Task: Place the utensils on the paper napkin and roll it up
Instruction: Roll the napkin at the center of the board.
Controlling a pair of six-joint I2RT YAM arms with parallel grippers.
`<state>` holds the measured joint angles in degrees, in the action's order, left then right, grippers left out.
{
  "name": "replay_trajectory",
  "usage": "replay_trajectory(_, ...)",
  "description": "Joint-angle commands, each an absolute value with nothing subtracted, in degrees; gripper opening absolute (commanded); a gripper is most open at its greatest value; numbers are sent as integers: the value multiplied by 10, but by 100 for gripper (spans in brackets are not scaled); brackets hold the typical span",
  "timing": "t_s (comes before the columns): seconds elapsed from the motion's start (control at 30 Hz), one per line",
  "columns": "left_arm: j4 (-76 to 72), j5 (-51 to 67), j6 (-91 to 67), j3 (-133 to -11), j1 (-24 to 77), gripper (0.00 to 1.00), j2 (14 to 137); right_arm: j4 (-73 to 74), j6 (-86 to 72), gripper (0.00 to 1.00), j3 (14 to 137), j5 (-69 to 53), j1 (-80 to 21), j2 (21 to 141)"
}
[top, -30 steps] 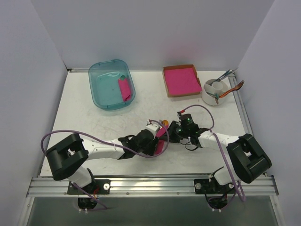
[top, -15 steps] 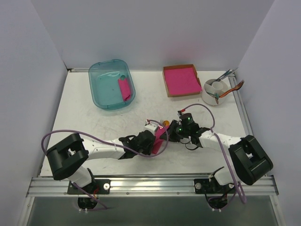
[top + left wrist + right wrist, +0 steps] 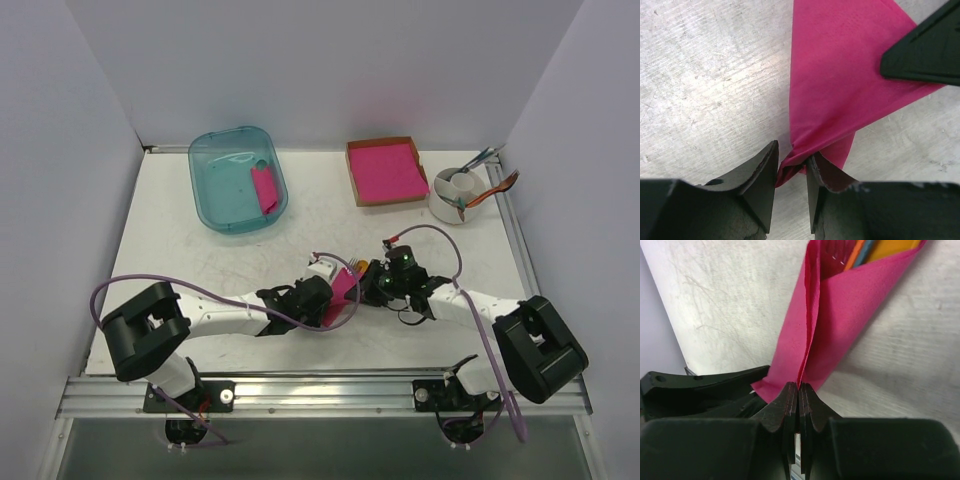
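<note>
Pinching the paper napkin (image 3: 342,296) from two sides, you have it stretched between both arms at the middle of the table (image 3: 200,260). Your left gripper (image 3: 792,161) is part-closed on a bunched corner, probably to anchor that end. Your right gripper (image 3: 798,390) is clamped tight on the doubled edge, probably to hold the fold shut over the utensils. Only the right wrist view looks into the wrap's open mouth, where the orange spoon (image 3: 890,247) shows; the fork cannot be told there. The overhead view hides both grips.
</note>
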<state>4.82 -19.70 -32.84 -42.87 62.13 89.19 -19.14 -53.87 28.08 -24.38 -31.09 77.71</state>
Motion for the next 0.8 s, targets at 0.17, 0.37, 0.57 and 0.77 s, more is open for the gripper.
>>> replay_trajectory(0.17, 72, -200, -325, -446, 630, 42, 883, -211, -538, 0, 237, -212, -304, 772)
replay_trajectory(0.37, 54, -165, -304, -441, 634, 50, 865, -232, -538, 0, 223, -205, -304, 791)
replay_trajectory(0.57, 24, -124, -282, -416, 637, 58, 810, -245, -537, 0, 218, -199, -303, 809)
replay_trajectory(0.77, 8, -95, -272, -387, 635, 58, 738, -257, -540, 0, 213, -195, -304, 819)
